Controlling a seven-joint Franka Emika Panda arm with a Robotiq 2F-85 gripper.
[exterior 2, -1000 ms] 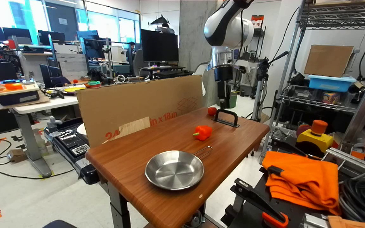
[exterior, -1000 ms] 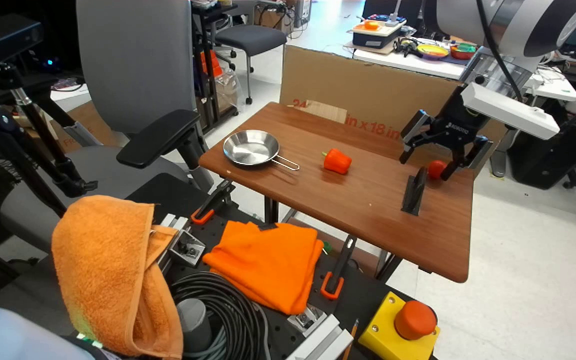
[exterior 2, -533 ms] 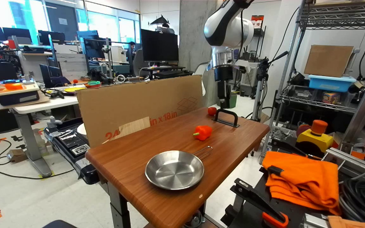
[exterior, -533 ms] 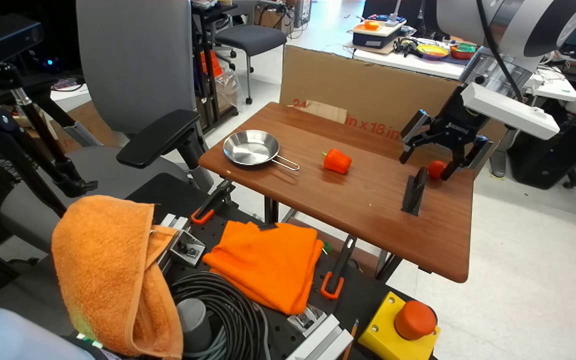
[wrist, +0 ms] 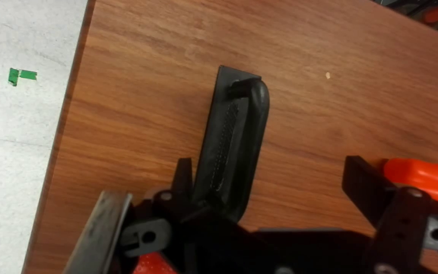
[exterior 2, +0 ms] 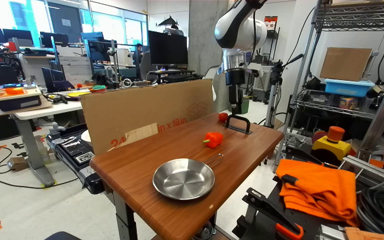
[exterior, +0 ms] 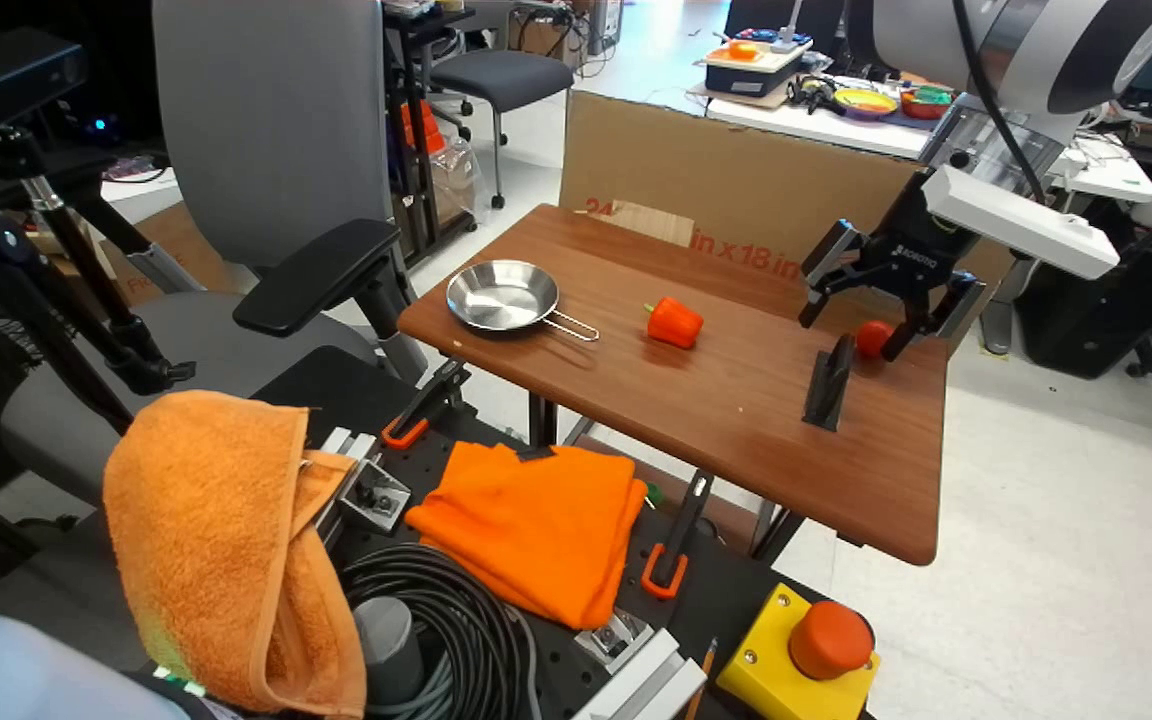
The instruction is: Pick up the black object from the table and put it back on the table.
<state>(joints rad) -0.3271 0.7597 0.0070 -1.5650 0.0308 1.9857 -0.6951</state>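
The black object [exterior: 829,388] is a bar-like handle standing on a narrow flat base, resting on the brown wooden table [exterior: 766,400] toward one end. In an exterior view the arch of the black object [exterior 2: 240,117] shows side-on. My gripper [exterior: 849,335] hangs above the table just beyond it, jaws wide apart with nothing between them. From the wrist, the black object [wrist: 256,129] extends forward from the left finger, which covers its near end; the gripper [wrist: 267,160] has bare tabletop below most of its gap.
A red tomato-like ball [exterior: 873,339] sits close behind the black object, under a finger. An orange pepper [exterior 2: 213,139] lies mid-table, and a steel pan [exterior 2: 183,180] rests at the far end from the arm. A cardboard panel [exterior: 736,180] stands along one long edge.
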